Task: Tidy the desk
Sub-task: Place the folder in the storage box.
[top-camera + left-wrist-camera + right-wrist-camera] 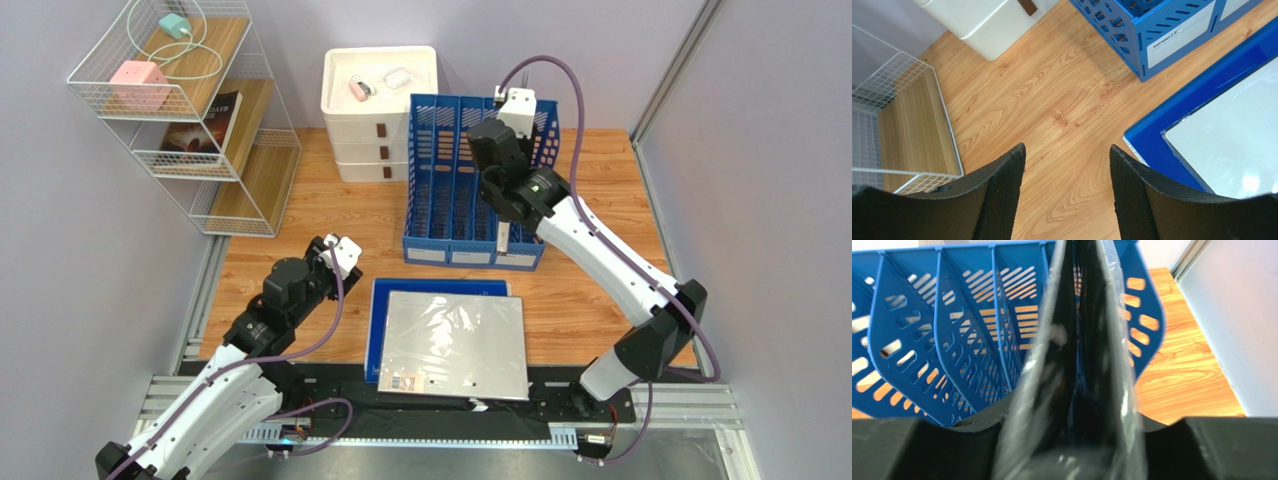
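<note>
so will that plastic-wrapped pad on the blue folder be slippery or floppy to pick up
Probably slippery: the plastic-wrapped pad has glossy, wrinkled film catching glare. It lies flat with straight edges, so likely fairly stiff, though it may sag held by one corner. On the smooth blue folder, a push would likely slide it.

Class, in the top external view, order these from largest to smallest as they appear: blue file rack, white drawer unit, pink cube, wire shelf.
1. wire shelf
2. blue file rack
3. white drawer unit
4. pink cube
No two look alike in size.
</note>
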Controlling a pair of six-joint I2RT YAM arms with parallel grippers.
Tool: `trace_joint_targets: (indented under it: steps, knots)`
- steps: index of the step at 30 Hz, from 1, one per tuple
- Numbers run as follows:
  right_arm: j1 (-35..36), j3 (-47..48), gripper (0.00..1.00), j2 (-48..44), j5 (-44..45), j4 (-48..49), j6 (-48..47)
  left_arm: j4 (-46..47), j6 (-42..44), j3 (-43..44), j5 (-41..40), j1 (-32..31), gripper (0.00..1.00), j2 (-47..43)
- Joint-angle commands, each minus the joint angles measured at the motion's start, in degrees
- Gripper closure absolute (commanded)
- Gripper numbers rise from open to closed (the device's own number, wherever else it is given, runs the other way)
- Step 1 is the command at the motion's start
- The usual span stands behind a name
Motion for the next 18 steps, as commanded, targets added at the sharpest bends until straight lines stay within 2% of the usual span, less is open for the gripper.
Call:
trace_joint_targets:
  steps: [1,3,5,6,7,8,13,16,17,18]
  knots:
    - [-0.1,4.9,0.54,4.3,2.2,-3.5,-0.3,1.1,0.2,-0.4,1.2,0.4,0.32,-1.2]
    - [-0.1,5.1,0.55,5.4,2.8,-3.7,-0.3,1.0,0.2,-0.3,1.2,0.4,0.32,-1.3]
    - [-0.1,5.8,0.65,6.0,3.4,-4.6,-0.2,1.0,0.3,-0.4,1.2,0.4,0.32,-1.3]
    - [-0.1,6.0,0.71,6.4,3.7,-5.0,0.2,1.1,0.3,-0.5,1.2,0.4,0.32,-1.3]
    - [-0.1,6.1,0.92,6.4,3.9,-5.4,0.4,1.1,0.3,-0.5,1.2,0.4,0.32,-1.3]
    - [-0.1,6.3,1.00,6.4,4.1,-6.3,0.5,1.1,0.3,-0.5,1.3,0.4,0.32,-1.2]
    - [0.1,1.8,1.00,1.7,3.6,-4.5,0.3,1.2,0.2,-0.5,1.5,0.4,0.32,-1.0]
    - [1.8,-9.1,1.00,-5.8,3.5,7.8,-4.5,1.1,0.3,-0.5,1.5,0.4,0.32,-1.0]
    - [2.9,-12.4,1.00,-7.8,4.1,16.4,-8.3,1.1,0.3,-0.5,1.5,0.4,0.32,-1.0]
    - [3.4,-18.8,1.00,-11.6,4.8,20.3,-9.6,1.1,0.2,-0.5,1.5,0.4,0.32,-1.1]
